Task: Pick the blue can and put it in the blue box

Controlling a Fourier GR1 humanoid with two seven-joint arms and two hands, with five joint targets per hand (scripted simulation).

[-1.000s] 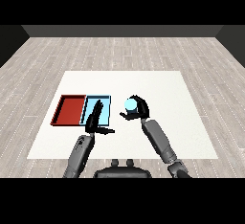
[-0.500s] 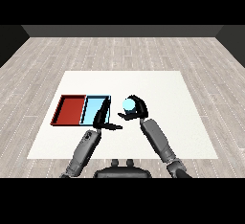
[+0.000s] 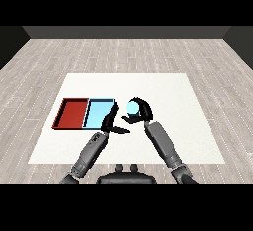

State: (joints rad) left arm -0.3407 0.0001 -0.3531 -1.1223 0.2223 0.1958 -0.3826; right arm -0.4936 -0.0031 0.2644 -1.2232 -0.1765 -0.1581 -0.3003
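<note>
The blue can is upright, just right of the light blue tray, and I see its pale round top. My right hand is curled round the can, fingers arching over its far side and thumb at its near side. My left hand is open, fingers straight and pointing away from me over the near right corner of the light blue tray, thumb stretched right toward the can. The red tray lies against the blue tray's left side.
Both trays sit on the left half of the white table. Both forearms come in from the lower edge, spread well apart. Grey wood floor surrounds the table.
My right hand with the can has shifted slightly left, toward the blue tray. My left hand has drifted right, from over the blue tray to its near right corner.
</note>
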